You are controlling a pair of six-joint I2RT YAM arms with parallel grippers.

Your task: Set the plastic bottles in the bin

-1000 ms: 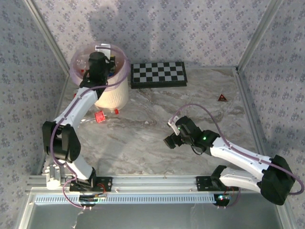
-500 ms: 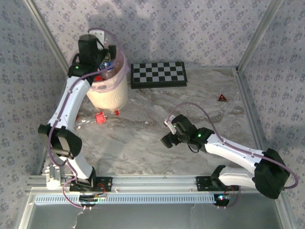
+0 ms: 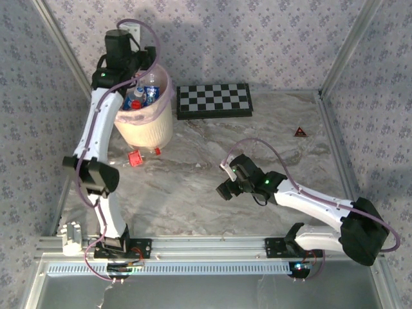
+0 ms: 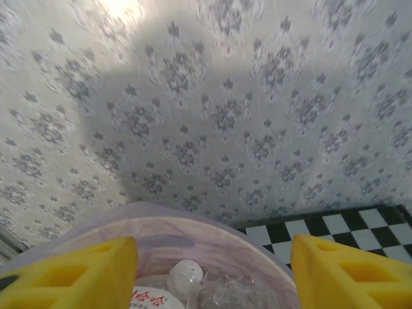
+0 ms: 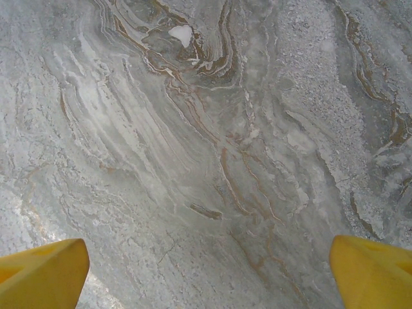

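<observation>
From above, you are looking at the bin standing at the far left of the marble table. The plastic bottles are piling up inside it to the rim, a blue label and a red cap showing among them. The left arm is reaching up across the bin's left side and hiding that part of the rim. Its wrist is sitting above the bin's back edge, but from up here you cannot make out the fingers.

The left wrist view is giving you that. The left gripper is pointing at the patterned wall, and its yellow fingers are standing apart with nothing between them. Below them the pink-lined rim is curving past, with a white cap lying inside.

The chequered board is lying just right of the bin against the back wall, and its corner is peeking into the left wrist view too.

The right gripper is hovering over the middle of the table, well apart from the bin. Its wrist view is showing you both fingers spread wide to the corners over veined marble, holding nothing.

At the foot of the bin a red piece is lying on the table, too small for you to tell what it is. A small red triangle is sitting near the right wall.
</observation>
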